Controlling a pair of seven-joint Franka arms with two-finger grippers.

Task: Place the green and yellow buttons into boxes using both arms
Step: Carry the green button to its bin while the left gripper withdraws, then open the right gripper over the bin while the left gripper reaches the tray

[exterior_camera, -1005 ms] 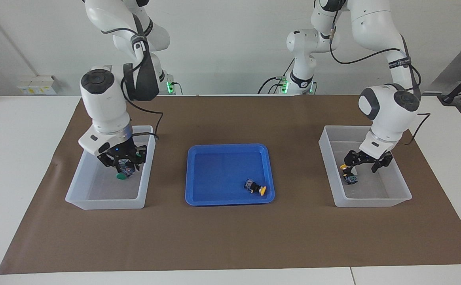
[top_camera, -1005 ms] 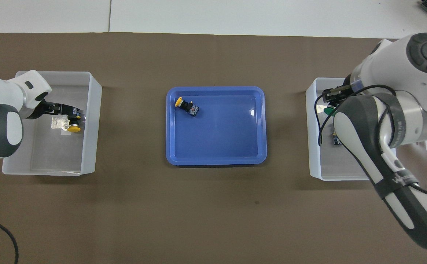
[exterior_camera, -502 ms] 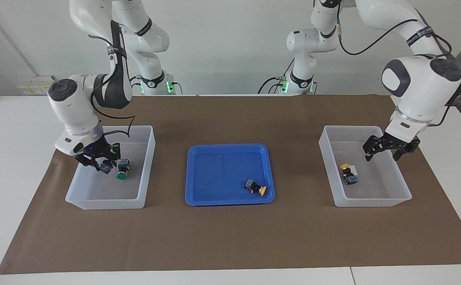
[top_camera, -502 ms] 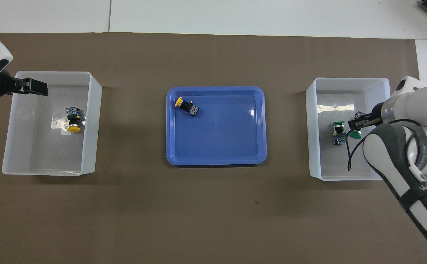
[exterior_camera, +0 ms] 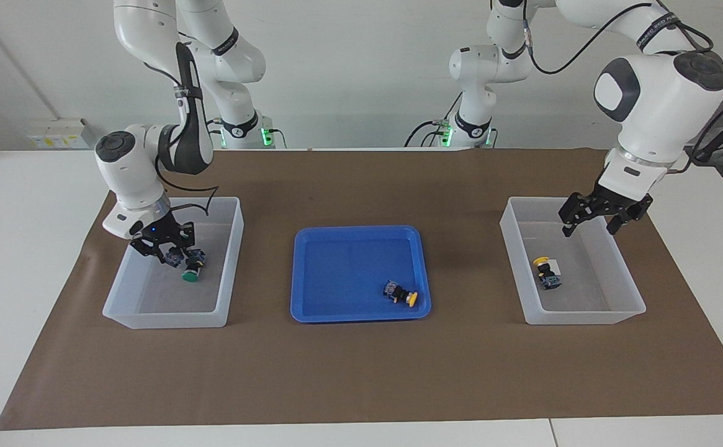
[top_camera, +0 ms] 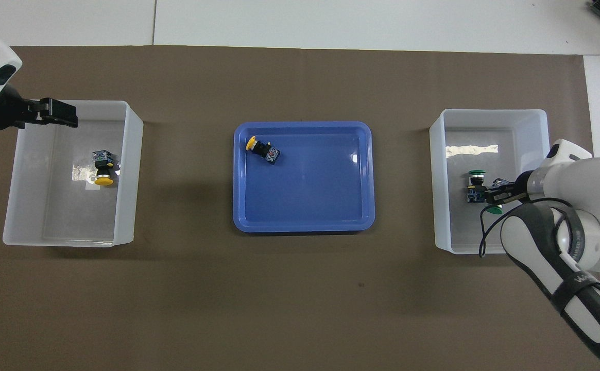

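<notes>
Buttons point(exterior_camera: 398, 292) wear round yellow or green caps, black bodies.

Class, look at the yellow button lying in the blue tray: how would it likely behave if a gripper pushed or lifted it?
The yellow button lies on its side in the blue tray, so its round cap may let it roll when pushed. It looks rigid and probably light, likely easy to lift.

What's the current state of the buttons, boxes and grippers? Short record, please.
left gripper: open, empty, over the left arm's box
right gripper: low in the right arm's box, over the second green button; grip unclear
left arm's box: boxed yellow button
right arm's box: first green button, second green button
blue tray: tray yellow button, not yet boxed
</notes>
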